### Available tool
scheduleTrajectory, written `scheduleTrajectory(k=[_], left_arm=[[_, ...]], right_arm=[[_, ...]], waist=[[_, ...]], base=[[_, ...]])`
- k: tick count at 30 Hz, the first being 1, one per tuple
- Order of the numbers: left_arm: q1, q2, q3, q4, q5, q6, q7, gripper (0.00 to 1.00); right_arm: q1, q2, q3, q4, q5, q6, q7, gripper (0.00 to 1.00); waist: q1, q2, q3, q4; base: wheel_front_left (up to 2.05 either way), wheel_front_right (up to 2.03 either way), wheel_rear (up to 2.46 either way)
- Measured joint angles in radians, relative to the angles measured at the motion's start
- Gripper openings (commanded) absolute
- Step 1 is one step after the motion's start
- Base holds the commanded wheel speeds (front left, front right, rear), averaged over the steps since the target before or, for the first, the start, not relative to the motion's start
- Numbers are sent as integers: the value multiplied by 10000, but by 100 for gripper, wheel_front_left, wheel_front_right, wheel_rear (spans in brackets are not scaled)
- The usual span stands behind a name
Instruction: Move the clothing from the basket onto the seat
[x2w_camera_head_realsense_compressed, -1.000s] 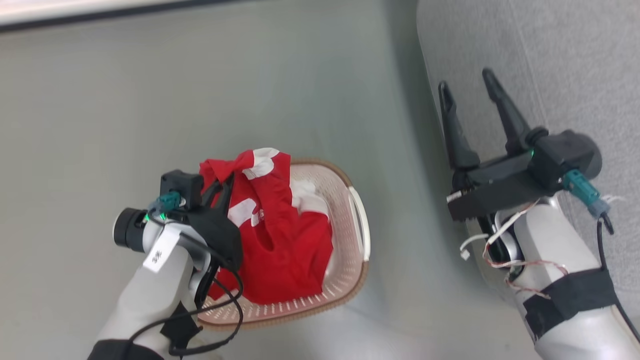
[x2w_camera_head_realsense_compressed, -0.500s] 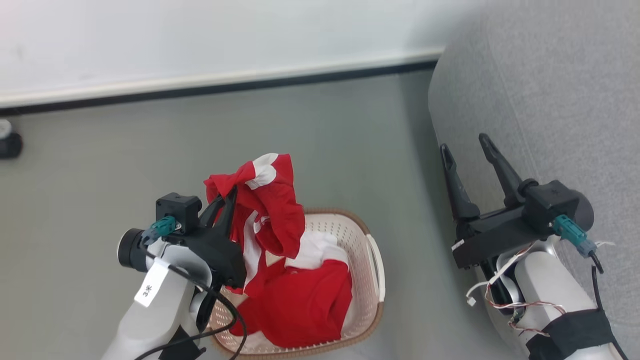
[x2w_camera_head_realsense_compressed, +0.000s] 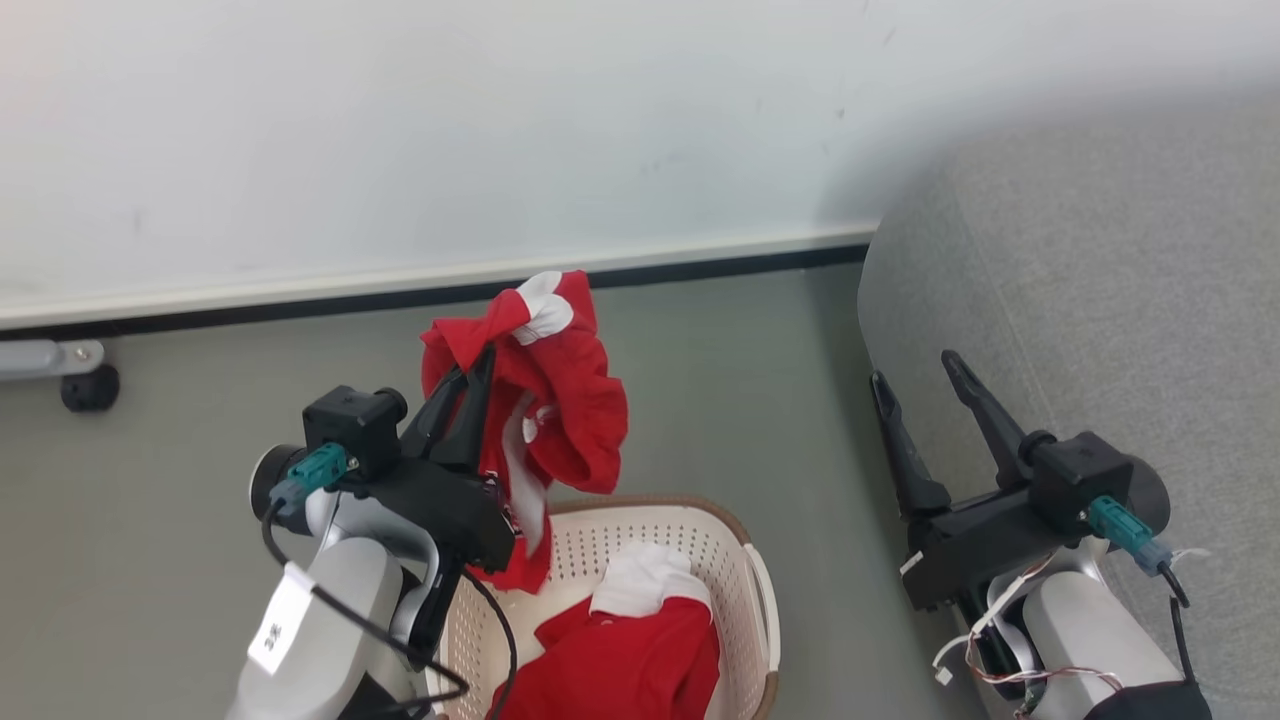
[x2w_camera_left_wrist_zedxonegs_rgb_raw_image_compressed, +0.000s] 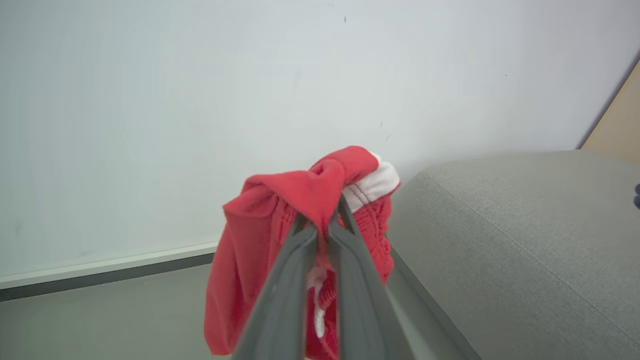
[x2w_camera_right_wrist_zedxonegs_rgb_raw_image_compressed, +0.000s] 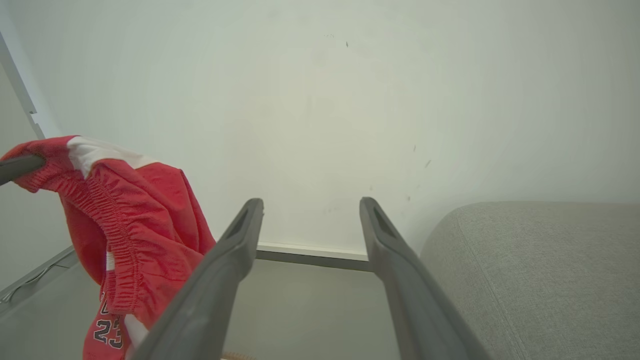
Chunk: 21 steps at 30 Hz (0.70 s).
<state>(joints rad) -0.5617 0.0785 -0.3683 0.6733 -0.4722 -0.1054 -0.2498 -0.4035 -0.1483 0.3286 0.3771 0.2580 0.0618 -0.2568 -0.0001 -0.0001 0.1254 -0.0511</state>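
while the fingers (x2w_camera_left_wrist_zedxonegs_rgb_raw_image_compressed: 282, 295) of my left gripper (x2w_camera_head_realsense_compressed: 478, 365) are pinching a bunched fold at the waistband of one red garment (x2w_camera_head_realsense_compressed: 565, 410), i am noting a narrow bite: a slip is looking possible, dropping the cloth on the floor (x2w_camera_head_realsense_compressed: 700, 380) short of the grey seat (x2w_camera_head_realsense_compressed: 1100, 300). its loose tail is hanging down by the basket (x2w_camera_head_realsense_compressed: 764, 590) rim and could be catching there. the second garment (x2w_camera_head_realsense_compressed: 625, 665) is lying in the basket. my right gripper (x2w_camera_head_realsense_compressed: 914, 372), fingers spread and empty, is standing beside the seat's edge, risking snagging the passing cloth.
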Motion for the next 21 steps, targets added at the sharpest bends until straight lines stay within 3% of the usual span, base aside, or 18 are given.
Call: scheduleTrajectory(k=[10,21], left_arm=[[1016,125,33,-2253,295,176,-2,0],[1875,311,-111,-3845,426,360,-2,0]], right_arm=[[665,-4,115,-81,67,59,2,100],[1074,31,244,-215,102,86,2,100]], waist=[[1,0,-764,-6],[2,1,-1067,-78]], base=[[0,0,0],[0,0,0]])
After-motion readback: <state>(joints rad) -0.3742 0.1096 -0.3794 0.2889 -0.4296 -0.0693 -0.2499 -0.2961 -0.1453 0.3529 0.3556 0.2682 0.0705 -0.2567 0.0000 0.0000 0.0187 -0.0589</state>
